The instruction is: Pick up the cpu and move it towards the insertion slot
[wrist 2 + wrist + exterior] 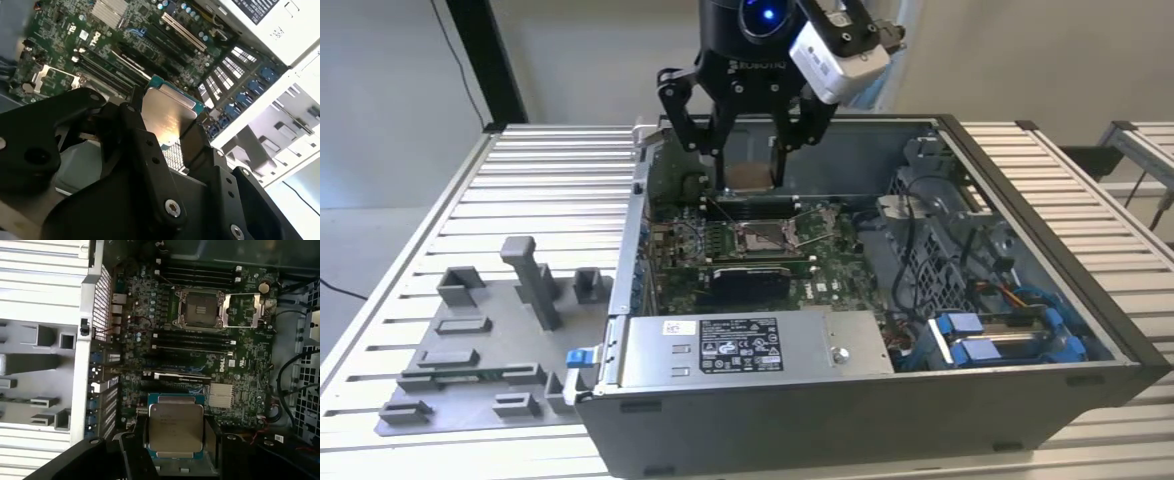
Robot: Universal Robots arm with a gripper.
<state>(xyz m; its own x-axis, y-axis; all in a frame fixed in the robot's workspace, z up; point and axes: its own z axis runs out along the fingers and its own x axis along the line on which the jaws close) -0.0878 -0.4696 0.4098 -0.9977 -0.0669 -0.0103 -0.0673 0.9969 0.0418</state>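
One cpu [750, 176] [176, 427] pinched by two opposite edges between the fingers [194, 144] of the tool [749, 183], jaws closed firmly on the chip, silvery top plain to see in both wrist views. Held in the air inside the open computer case [1074, 215], above the far part of the green board [240, 365], apart from everything beneath. Insertion slot [761, 237] [198, 310] lower and nearer in the exterior view, almost in line with the chip from left to right, not touching it. Metal frame [245, 312] seemingly swung open to one side, pale centre exposed. Grey tray [467, 385] out on the desk [547, 170] at the exterior view's left, outside the case.

Judged as mid-carry: chip lifted, not yet over the socket.

For a clean carry:
- Hold the chip flat and level, with no tilt toward either finger.
- Grip just hard enough to prevent slipping; thin edges, little to hold.
- Travel slowly and high enough to clear the memory slots [195, 340] and the raised frame.
- Square the chip's sides to the socket's sides well above it, not at the last moment.
- Watch the case walls on the far side for tool clearance.
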